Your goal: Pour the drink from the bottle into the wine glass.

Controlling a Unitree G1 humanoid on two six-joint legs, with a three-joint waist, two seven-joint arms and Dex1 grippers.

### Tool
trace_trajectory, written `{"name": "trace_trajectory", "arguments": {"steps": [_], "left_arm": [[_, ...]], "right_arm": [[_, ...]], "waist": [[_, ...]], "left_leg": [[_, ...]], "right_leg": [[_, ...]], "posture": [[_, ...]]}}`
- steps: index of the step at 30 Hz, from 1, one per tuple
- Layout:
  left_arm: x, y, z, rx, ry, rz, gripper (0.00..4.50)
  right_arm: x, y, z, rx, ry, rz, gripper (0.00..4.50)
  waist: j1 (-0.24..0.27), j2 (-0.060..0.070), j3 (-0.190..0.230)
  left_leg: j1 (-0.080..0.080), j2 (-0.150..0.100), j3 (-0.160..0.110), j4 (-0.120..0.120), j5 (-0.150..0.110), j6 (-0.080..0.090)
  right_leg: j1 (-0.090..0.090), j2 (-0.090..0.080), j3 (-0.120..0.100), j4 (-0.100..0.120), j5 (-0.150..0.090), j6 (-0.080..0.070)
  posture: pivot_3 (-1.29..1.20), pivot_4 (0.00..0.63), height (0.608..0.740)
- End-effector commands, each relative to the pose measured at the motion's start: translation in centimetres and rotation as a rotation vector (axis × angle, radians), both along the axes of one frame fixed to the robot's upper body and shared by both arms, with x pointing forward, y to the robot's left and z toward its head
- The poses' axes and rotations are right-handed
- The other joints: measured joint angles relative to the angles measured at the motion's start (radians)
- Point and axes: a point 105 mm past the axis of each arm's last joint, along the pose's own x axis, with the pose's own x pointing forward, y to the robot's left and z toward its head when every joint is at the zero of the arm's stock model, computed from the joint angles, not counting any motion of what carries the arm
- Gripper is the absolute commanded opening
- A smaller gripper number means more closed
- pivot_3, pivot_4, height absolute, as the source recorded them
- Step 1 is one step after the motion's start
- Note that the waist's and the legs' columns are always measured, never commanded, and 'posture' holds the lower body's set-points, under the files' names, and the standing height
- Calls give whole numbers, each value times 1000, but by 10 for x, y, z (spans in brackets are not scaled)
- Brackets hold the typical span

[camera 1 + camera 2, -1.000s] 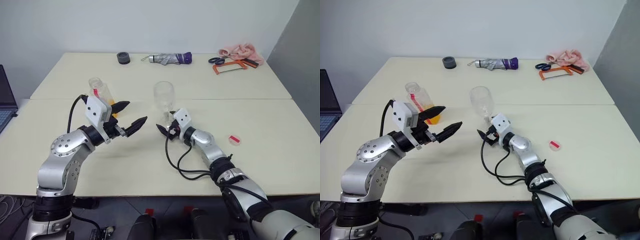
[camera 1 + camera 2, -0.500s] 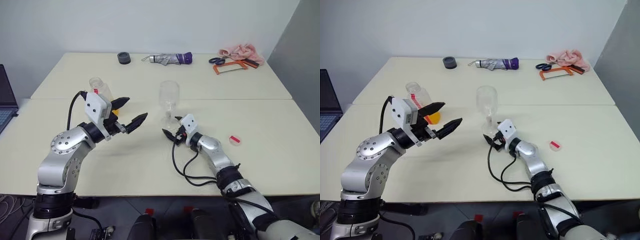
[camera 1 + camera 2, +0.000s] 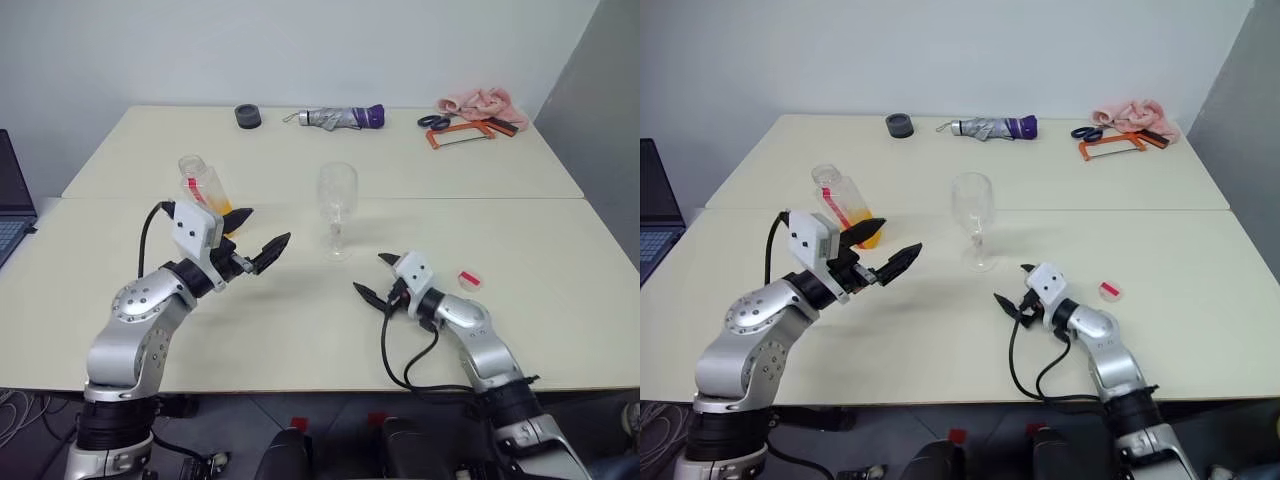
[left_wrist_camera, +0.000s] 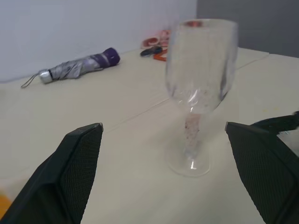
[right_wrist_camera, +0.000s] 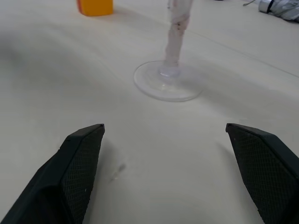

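The clear wine glass [image 3: 338,205] stands upright and empty at the table's middle, free of both grippers. To its left the uncapped bottle [image 3: 203,185] stands upright, with the orange drink [image 3: 236,214] low in it. My left gripper [image 3: 262,232] is open, just in front of and to the right of the bottle, pointing at the glass [image 4: 198,70]. My right gripper [image 3: 372,276] is open near the table, in front of and to the right of the glass foot [image 5: 168,81], a hand's width from it.
A small red-and-white object [image 3: 468,279] lies right of my right gripper. Along the far edge are a black roll [image 3: 247,116], a folded umbrella [image 3: 335,117], scissors [image 3: 433,121], an orange-framed saw [image 3: 462,132] and a pink cloth [image 3: 480,100]. A laptop [image 3: 10,200] sits at the left.
My right gripper has drawn back from the glass's foot, nearer to me and to the right. The glass, tilted a second ago, now stands upright. My left gripper has dipped slightly.
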Motion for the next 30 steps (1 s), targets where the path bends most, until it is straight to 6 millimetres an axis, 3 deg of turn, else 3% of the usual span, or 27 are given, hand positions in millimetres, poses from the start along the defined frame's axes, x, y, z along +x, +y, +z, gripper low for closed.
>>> {"name": "trace_trajectory", "arguments": {"steps": [1, 4, 7, 15, 30], "left_arm": [[-2, 27, -19, 37, 2, 230, 4500], [-1, 39, -31, 51, 9, 336, 4500], [1, 51, -39, 31, 11, 396, 4500], [23, 85, -33, 9, -18, 483, 4500], [60, 87, -13, 14, -40, 432, 4500]], "right_arm": [[-38, 8, 34, 51, -48, 159, 4445], [-45, 6, 41, 26, -108, 154, 4445], [-55, 8, 44, 16, -62, 230, 4445], [-58, 18, 70, 112, -51, 253, 4445], [-54, 26, 80, 96, -78, 249, 4445]], "waist": [[1, 0, 0], [2, -1, 0], [13, -1, 0], [19, -2, 0], [19, -2, 0]], "left_leg": [[0, 0, 0, 0, 0, 0], [0, 1, -1, 0, 0, 0], [0, -1, -2, 0, 0, 0], [2, -2, -2, 0, 0, 0], [2, -4, -2, 1, 0, 0]], "right_leg": [[0, 0, 0, 0, 0, 0], [0, 0, 0, -1, 0, 0], [1, 1, -2, -1, 0, 1], [4, 1, -2, -1, 0, 1], [3, 1, -2, -1, 0, 1]], "posture": [[0, 150, 740], [0, 150, 740], [0, 150, 740], [0, 150, 740], [0, 150, 740]]}}
